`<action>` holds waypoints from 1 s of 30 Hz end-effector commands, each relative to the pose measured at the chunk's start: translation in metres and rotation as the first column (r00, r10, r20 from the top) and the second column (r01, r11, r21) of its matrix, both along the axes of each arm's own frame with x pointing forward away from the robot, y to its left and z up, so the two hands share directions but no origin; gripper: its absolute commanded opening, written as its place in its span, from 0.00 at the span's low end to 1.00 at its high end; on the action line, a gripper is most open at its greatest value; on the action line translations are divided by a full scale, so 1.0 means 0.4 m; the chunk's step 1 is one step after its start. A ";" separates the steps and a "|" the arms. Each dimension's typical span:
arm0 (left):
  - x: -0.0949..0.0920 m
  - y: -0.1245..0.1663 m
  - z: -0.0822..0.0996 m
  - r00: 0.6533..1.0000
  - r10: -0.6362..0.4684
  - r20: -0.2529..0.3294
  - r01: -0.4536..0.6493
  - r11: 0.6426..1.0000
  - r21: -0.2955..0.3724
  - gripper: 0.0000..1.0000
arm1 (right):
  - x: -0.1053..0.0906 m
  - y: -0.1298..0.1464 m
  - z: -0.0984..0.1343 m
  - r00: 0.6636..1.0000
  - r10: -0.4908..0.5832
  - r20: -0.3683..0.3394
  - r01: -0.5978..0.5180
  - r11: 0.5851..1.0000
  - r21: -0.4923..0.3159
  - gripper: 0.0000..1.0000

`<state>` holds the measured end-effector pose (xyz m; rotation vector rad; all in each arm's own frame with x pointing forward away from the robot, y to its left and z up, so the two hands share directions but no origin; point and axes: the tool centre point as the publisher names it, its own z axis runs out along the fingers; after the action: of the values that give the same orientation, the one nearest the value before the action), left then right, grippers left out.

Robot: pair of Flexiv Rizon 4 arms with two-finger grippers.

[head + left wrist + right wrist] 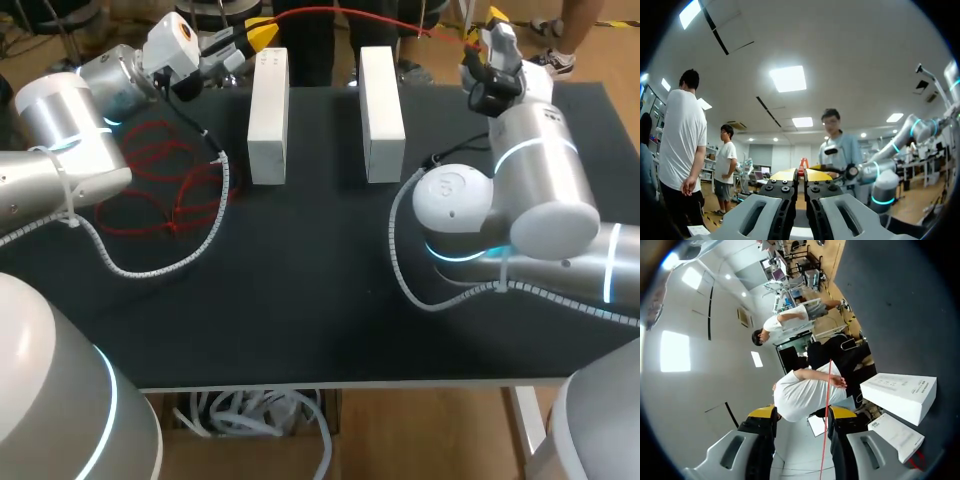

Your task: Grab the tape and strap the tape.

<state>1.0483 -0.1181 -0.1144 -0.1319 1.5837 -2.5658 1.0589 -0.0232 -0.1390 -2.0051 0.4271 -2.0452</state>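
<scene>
Two white boxes (268, 115) on bench (300, 300); red tape (165, 178) coiled at its left, one strand strung betw. jaws. Left jaws clamped on it, right jaws apart around it: unpinched, could slip out.

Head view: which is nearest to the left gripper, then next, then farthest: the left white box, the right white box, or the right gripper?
From the left gripper, shut on the red tape:
1. Left white box, right next to it.
2. Right white box, past the middle.
3. Right gripper, at the far right.
</scene>
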 end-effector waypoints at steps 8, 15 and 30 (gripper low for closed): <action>-0.001 -0.001 0.000 1.000 0.002 0.000 -0.002 1.000 0.000 0.00 | 0.004 0.014 0.000 1.000 -0.010 0.003 0.010 1.000 -0.004 0.40; -0.001 -0.001 0.000 1.000 0.002 0.000 -0.002 1.000 0.000 0.00 | 0.017 0.024 0.000 1.000 -0.026 0.007 0.026 1.000 -0.005 0.40; -0.001 -0.001 0.000 1.000 0.002 0.000 -0.002 1.000 0.000 0.00 | 0.020 0.028 -0.002 1.000 -0.028 0.005 0.028 0.999 -0.017 0.00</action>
<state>1.0483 -0.1181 -0.1144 -0.1319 1.5837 -2.5658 1.0655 -0.0133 -0.1401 -2.0042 0.4437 -2.0740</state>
